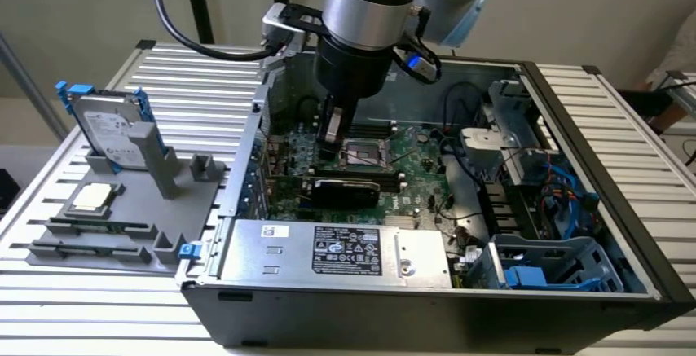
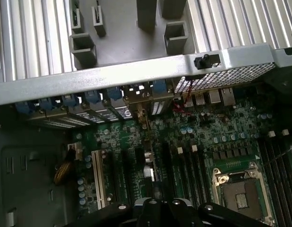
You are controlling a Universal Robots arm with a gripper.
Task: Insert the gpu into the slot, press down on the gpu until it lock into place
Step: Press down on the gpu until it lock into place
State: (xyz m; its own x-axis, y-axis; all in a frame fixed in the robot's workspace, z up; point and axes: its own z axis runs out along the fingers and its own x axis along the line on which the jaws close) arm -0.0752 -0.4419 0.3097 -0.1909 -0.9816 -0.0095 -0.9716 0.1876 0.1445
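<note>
The gpu (image 1: pixel 342 189) is inside the open computer case (image 1: pixel 435 323). It stands on edge on the green motherboard (image 1: pixel 419 169), just behind the silver power-supply box (image 1: pixel 337 250) and in front of the CPU socket (image 1: pixel 359 154). We can't tell whether it is fully seated, because its lower edge hides the connector. We judge it light, thin and stiff, with a slick glossy shroud, and fragile at the contact edge and components. So hold or push it on the long top edge near the middle, straight down and never sideways. The pincer (image 1: pixel 332 132) hangs above the card and a little behind it, not touching it. Its jaws are closed together with nothing between them — a blunt tip for pressing. The case sits on the ribbed worktop (image 1: pixel 98 307), beside a grey parts fixture (image 1: pixel 109 209).
</note>
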